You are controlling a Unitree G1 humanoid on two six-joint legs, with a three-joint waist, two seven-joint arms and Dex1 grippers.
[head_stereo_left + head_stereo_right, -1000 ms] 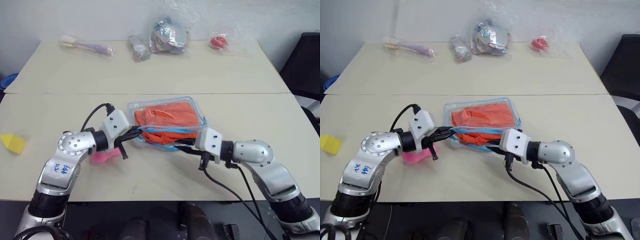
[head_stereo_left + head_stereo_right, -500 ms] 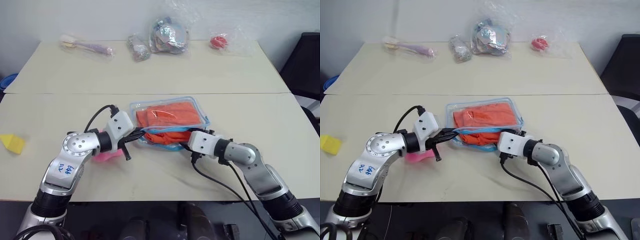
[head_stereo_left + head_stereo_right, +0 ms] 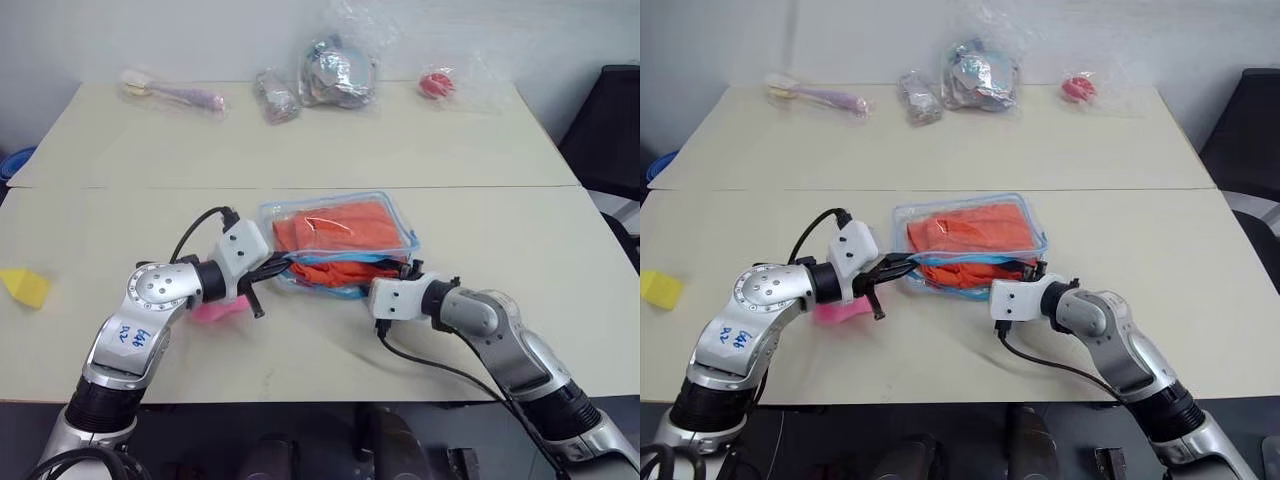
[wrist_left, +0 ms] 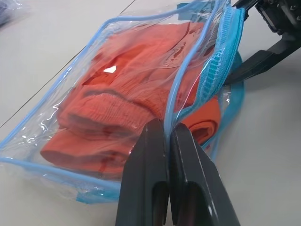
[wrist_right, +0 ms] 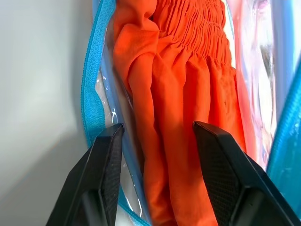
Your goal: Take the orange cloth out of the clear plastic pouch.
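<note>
— Orange cloth (image 3: 335,228): where is it?
— Inside the clear plastic pouch (image 3: 400,215) on the table (image 3: 520,250), near the seam across it, bunched at the pouch's open mouth.
— Left gripper (image 4: 167,136)?
— Fingers pressed together, pinching the pouch's blue zipper rim; the cloth lies just beyond them.
— Right gripper (image 5: 157,134)?
— Fingers apart at the mouth, a fold of cloth between them, one finger (image 5: 108,155) against the pouch's clear wall.
</note>
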